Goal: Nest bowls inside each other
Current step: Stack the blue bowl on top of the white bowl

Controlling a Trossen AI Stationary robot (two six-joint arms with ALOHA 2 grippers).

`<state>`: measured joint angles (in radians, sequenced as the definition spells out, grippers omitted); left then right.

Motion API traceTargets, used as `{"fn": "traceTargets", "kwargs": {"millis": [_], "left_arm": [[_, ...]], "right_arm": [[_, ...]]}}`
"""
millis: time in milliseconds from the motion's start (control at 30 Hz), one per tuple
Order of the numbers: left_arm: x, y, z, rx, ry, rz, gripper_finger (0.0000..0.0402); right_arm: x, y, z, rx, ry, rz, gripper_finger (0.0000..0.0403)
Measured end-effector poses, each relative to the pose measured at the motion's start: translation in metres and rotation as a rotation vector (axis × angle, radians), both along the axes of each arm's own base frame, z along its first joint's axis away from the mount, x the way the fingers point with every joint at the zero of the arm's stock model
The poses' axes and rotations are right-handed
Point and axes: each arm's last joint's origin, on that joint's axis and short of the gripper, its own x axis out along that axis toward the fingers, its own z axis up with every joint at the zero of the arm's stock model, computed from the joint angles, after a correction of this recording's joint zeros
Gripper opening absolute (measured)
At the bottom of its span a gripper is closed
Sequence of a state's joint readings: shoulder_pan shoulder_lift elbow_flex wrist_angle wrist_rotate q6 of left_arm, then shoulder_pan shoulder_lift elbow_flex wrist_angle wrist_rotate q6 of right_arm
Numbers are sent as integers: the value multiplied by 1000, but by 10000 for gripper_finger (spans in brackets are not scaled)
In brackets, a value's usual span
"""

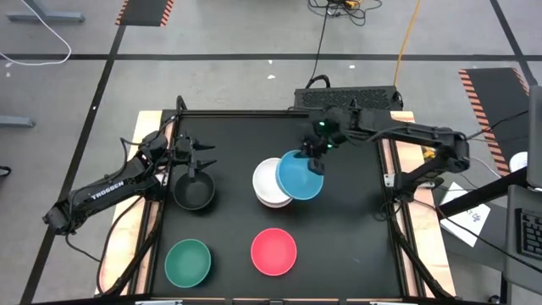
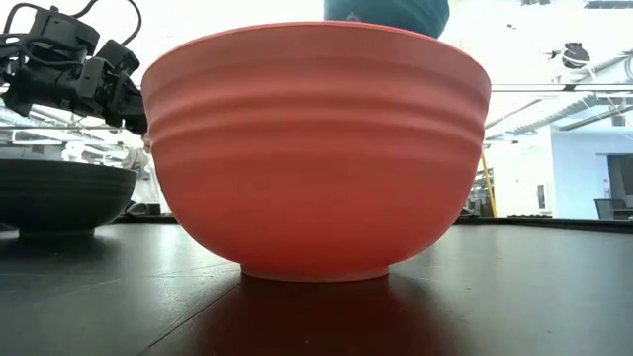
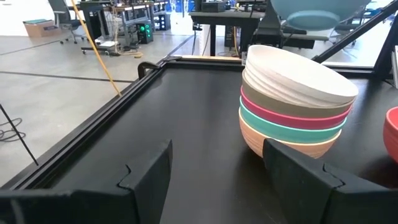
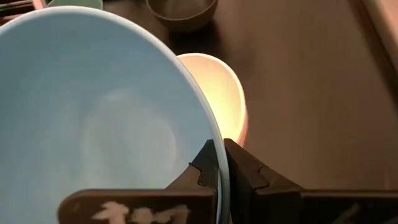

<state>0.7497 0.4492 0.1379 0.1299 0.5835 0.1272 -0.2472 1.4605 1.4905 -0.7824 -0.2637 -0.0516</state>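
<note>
The right gripper (image 4: 221, 163) is pinched tight on the rim of the blue bowl (image 1: 301, 175). It holds the bowl up in the air, tipped to one side. Right under the gripper and the blue bowl is a stack of bowls (image 3: 292, 106). The white bowl (image 1: 269, 180) is on top of the stack. Below it sit a brown one, a pink one, a teal one and a pale orange one at the bottom. The blue bowl hangs partly over the white bowl, and you cannot tell if they touch.

Farther from the right gripper, toward the near side of the table (image 1: 356, 246), stands the red bowl (image 1: 273, 252). The green bowl (image 1: 188, 262) is beside the red one, well apart from it.

Across the table, the left gripper (image 1: 200, 158) waits with its fingers spread apart, holding nothing. The black bowl (image 1: 194, 190) sits just beside it.
</note>
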Motion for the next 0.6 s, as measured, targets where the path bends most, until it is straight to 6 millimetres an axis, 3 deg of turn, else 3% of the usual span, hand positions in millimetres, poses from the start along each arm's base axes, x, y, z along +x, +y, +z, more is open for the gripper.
{"fn": "traceTargets", "kwargs": {"millis": [200,600], "left_arm": [[0,0,0,-3,-1,1,255],[0,0,0,0,-1,0,255]], "right_arm": [[26,-14,-17,44,21,54,0],[41,-31,-34,45,17,54,1]]}}
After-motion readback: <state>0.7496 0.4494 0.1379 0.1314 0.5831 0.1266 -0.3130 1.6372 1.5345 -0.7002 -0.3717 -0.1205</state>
